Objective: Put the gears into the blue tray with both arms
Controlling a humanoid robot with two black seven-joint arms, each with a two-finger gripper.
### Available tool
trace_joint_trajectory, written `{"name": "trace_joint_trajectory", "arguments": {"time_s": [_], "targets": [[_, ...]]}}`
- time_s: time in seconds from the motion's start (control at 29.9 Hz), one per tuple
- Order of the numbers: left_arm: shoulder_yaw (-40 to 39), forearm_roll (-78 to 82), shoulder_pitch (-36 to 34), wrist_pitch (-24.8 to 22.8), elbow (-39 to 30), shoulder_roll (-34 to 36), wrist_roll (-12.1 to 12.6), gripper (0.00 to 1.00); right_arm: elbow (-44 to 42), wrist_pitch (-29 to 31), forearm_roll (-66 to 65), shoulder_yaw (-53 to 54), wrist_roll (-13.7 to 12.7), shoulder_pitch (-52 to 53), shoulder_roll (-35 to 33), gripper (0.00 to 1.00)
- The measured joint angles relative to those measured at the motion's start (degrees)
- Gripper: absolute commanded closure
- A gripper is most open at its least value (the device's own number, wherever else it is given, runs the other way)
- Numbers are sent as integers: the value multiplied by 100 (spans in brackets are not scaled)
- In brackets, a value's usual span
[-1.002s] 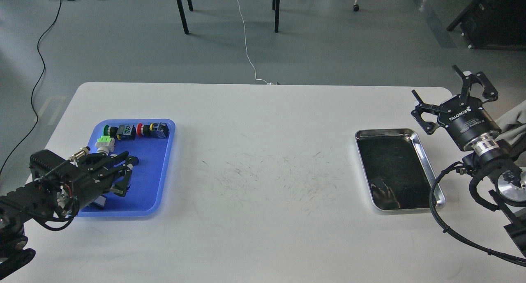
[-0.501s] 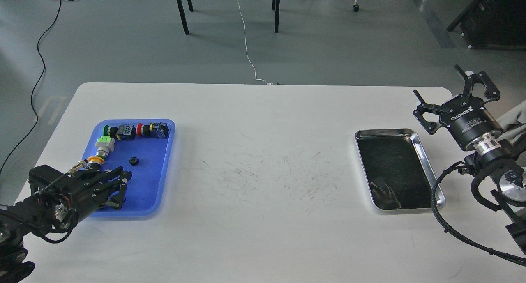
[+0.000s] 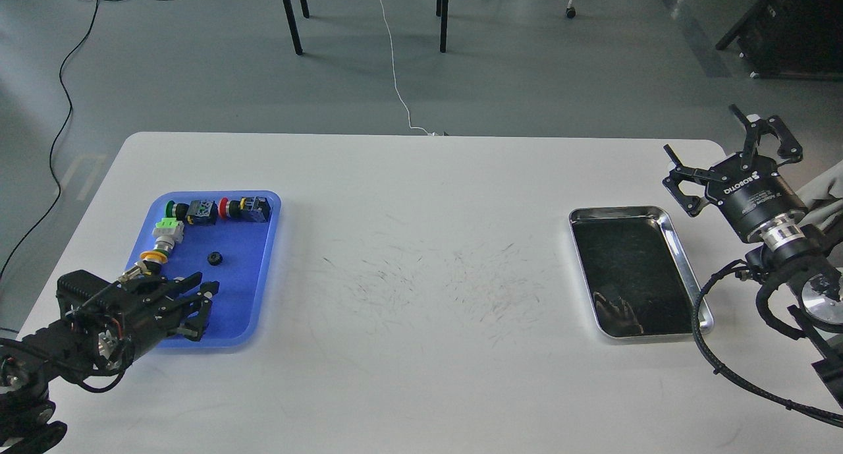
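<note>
A small black gear [image 3: 215, 258] lies inside the blue tray [image 3: 253, 296] at the table's left, near the tray's middle. My left gripper [image 3: 201, 304] hovers over the tray's near end, below the gear and apart from it, opening to let go of a second black gear at its fingertips. My right gripper [image 3: 724, 141] is raised at the table's far right edge, beyond the silver tray, open and holding nothing.
Colourful push-button switches [image 3: 217, 210] line the blue tray's far end, and one more [image 3: 163, 240] runs down its left side. A shiny silver tray [image 3: 685, 269] with a dark bottom sits at the right. Cables hang from my right arm [image 3: 777, 236].
My left gripper drew back toward the tray's near end, leaving the gear lying uncovered in the blue tray. The right gripper stayed still.
</note>
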Motion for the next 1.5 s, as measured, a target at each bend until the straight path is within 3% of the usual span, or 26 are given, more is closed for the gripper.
{"name": "trace_joint_trajectory", "arguments": {"time_s": [0.1,0.13,0.4,0.77,0.94,1.1,1.3,1.5], "targets": [[-32,-19,-6,15,0,34,-5,13,6,0,0,-3,-3,0,-2,5],[-61,-56,-7,22,-1,45,-6,10,9,0,0,-4,-6,0,-7,5],[-556,-1167,-302,41,-123,341,-7,4,10,-20,0,49,-10,2,-31,5],[-738,-4275,-1887,10,-75,416,3,2,258,-225,-66,-68,-61,173,-46,3],[-934,-6272,-2435,-5,472,-38,0,2,371,-309,-70,-38,-61,251,-53,3],[-968,-7255,-2884,-129,1684,-792,-159,3,461,-480,-70,-22,-41,441,-32,1],[-1256,-9056,-2955,-847,2670,-1647,-751,3,450,-696,-70,-22,-27,566,30,1],[-1321,-9873,-2960,-1553,2817,-2226,-846,2,441,-779,-70,-45,-14,596,54,1]]}}
